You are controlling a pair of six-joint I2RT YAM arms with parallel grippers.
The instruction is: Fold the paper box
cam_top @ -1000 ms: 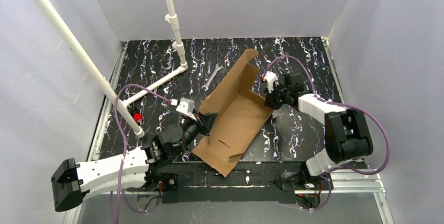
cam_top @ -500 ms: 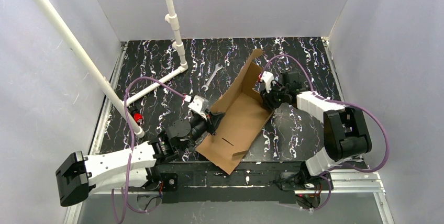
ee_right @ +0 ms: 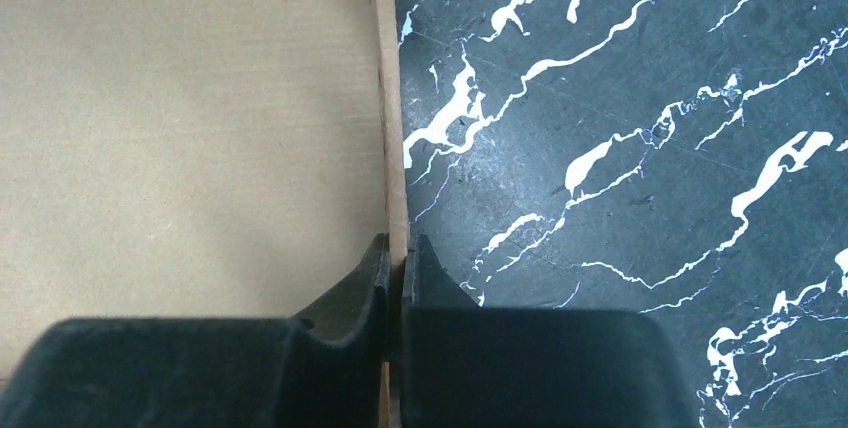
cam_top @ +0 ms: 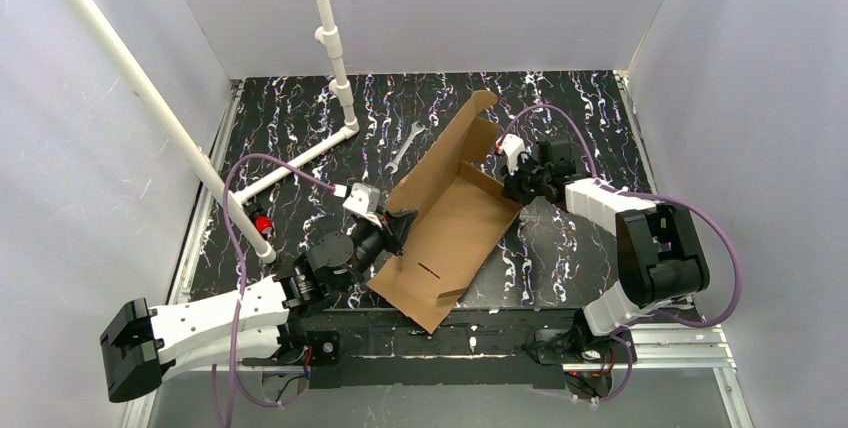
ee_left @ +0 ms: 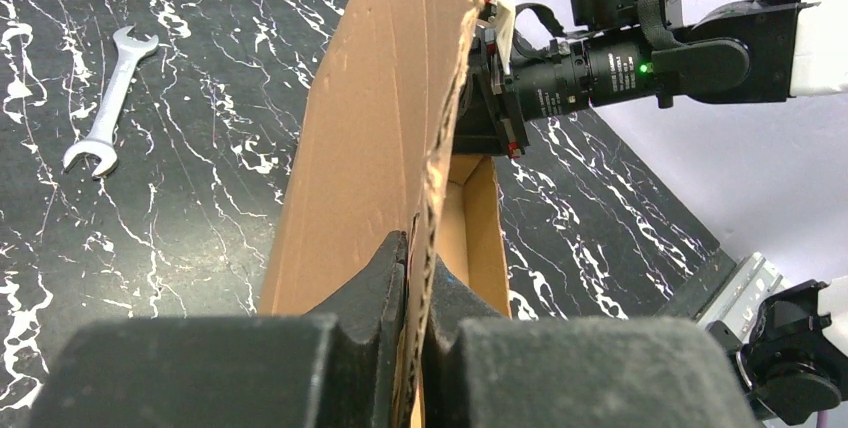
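Black marbled table (cam_top: pixel 590 108). The paper box (cam_top: pixel 450 223) lies diagonally at mid-table, half formed, its long walls raised. The left arm reaches in high, left hand (ee_left: pixel 414 254) clamped on the box's left wall. The right arm is bent inward, right hand (ee_right: pixel 396 250) clamped on the right wall edge.

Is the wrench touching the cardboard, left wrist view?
No, the wrench lies flat on the table, with bare dark surface between it and the paper box.
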